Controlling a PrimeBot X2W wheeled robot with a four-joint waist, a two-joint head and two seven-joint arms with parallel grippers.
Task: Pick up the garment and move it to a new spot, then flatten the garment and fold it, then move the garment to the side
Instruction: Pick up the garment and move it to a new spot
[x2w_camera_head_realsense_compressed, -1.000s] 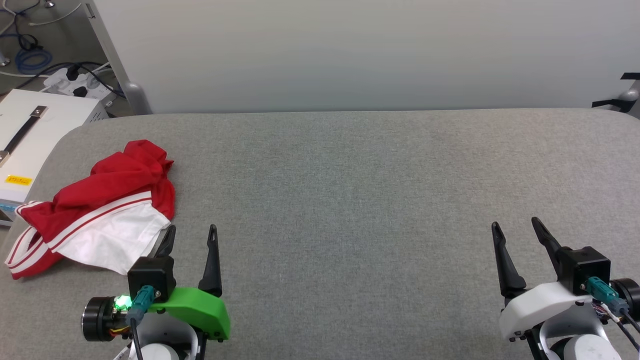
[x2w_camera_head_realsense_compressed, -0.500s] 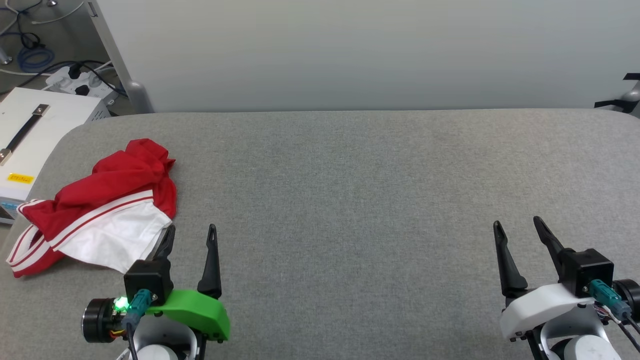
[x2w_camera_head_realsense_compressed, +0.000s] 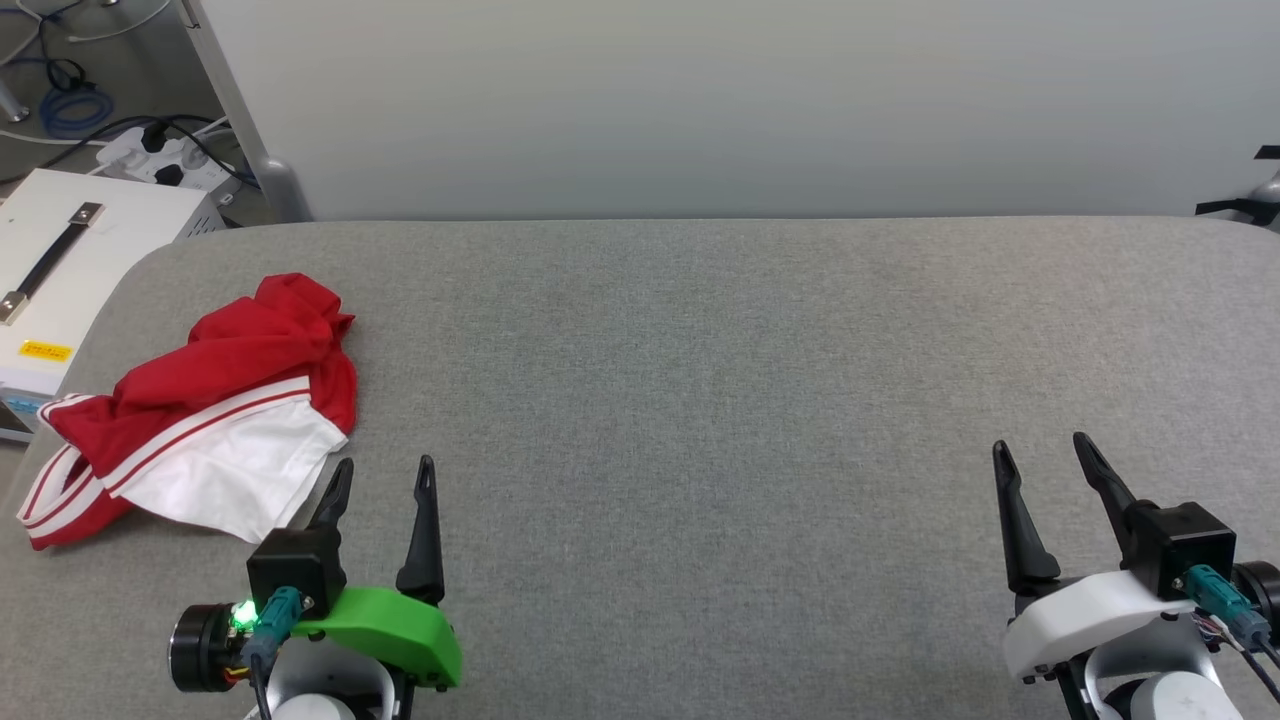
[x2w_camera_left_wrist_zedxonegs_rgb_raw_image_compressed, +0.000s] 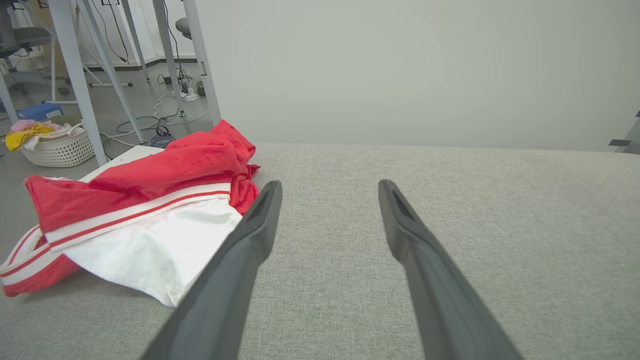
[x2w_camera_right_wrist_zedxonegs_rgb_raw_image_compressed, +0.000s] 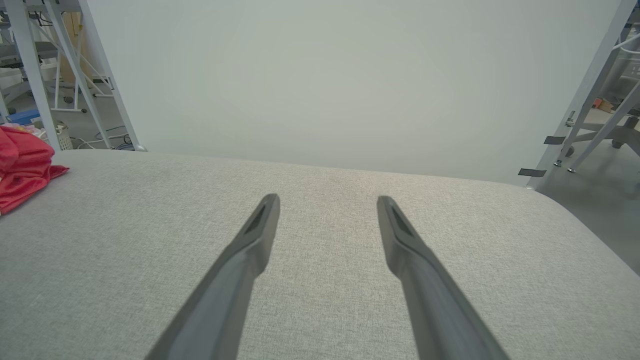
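Lying crumpled in a loose heap, the garment (x2w_camera_head_realsense_compressed: 215, 400) sits at the left end of the grey tabletop (x2w_camera_head_realsense_compressed: 700, 380). Red cloth, a white sleeve and red-and-white striped trim show on top; we cannot make out any lettering. Its long axis runs on a slant, from the striped hem at the near left edge up and inward to a red bunch farther back.

We see the left end effector (x2w_camera_head_realsense_compressed: 385, 465) just beside the heap's near right corner, its two dark fingers spread wide and holding nothing. The garment lies ahead and to the left of it, and one fingertip sits close to the white sleeve without clearly touching. The right end effector (x2w_camera_head_realsense_compressed: 1040, 445) rests well apart at the far right, equally wide open and empty.

We judge the left arm much the nearer, so the pickup calls for a short reach forward and leftward.
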